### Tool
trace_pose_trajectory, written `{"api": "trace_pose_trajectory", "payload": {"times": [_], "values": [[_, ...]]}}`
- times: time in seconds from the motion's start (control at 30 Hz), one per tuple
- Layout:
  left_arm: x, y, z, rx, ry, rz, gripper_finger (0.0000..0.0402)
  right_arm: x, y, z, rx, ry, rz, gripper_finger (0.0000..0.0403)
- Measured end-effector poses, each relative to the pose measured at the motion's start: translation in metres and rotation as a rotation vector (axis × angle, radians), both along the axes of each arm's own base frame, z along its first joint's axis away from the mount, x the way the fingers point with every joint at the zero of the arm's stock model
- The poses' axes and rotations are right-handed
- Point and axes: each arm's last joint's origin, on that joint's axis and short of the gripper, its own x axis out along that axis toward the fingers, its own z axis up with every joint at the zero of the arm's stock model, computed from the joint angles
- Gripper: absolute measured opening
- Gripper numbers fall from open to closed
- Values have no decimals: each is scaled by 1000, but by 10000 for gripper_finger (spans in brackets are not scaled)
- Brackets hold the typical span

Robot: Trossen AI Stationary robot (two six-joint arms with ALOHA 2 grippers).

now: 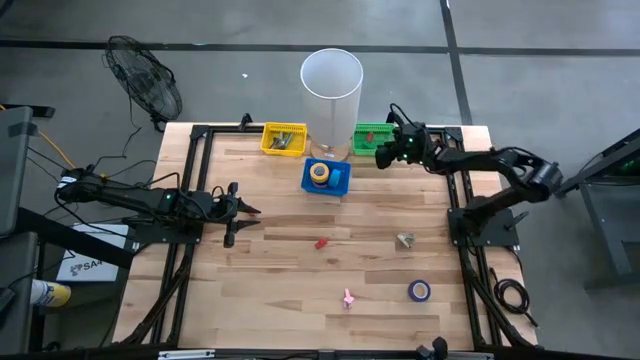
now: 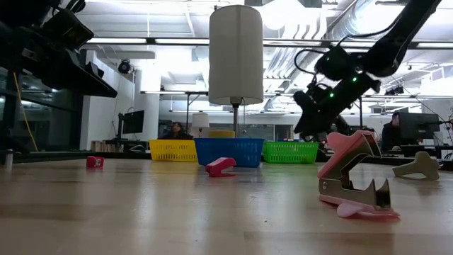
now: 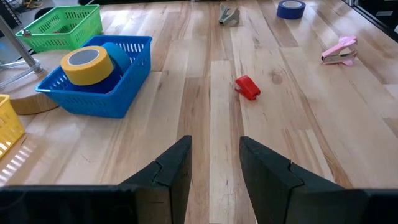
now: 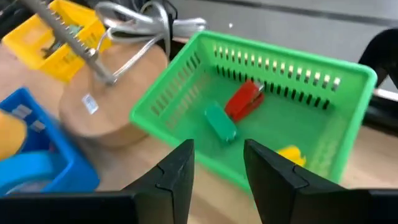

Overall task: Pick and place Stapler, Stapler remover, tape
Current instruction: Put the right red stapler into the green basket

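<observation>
My right gripper [image 4: 216, 163] hovers open over the green basket [image 1: 371, 138] at the table's far edge, touching nothing. In that basket lie a red stapler [image 4: 245, 99], a green piece [image 4: 221, 123] and a yellow piece [image 4: 290, 155]. My left gripper [image 3: 214, 163] waits open at the table's left [image 1: 245, 211], above a small red object. On the table lie a small red stapler [image 1: 321, 242], a grey staple remover [image 1: 405, 239], a pink staple remover [image 1: 348, 298] and a roll of blue tape [image 1: 419, 290]. A yellow tape roll [image 3: 86, 65] sits in the blue basket [image 1: 327, 178].
A yellow basket [image 1: 284, 138] stands left of a tall white cylinder on a round wooden foot [image 1: 331, 88] at the far edge, between the baskets. A black frame runs along the table's left and right sides. The middle of the table is open wood.
</observation>
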Motion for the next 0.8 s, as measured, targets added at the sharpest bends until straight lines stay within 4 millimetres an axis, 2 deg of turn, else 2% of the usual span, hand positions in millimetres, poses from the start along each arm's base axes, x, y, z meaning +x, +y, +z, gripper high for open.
{"api": "trace_pose_trajectory", "payload": {"times": [0.2,0.37,0.53,0.8], "values": [[0,0,0,1,3,0,131,-14,16,19,51,26,37,131],[0,0,0,1,3,0,131,-17,33,33,46,32,117,131],[0,0,0,1,3,0,131,-8,56,40,38,32,266,130],[0,0,0,0,2,0,131,13,97,36,-35,94,550,130]]}}
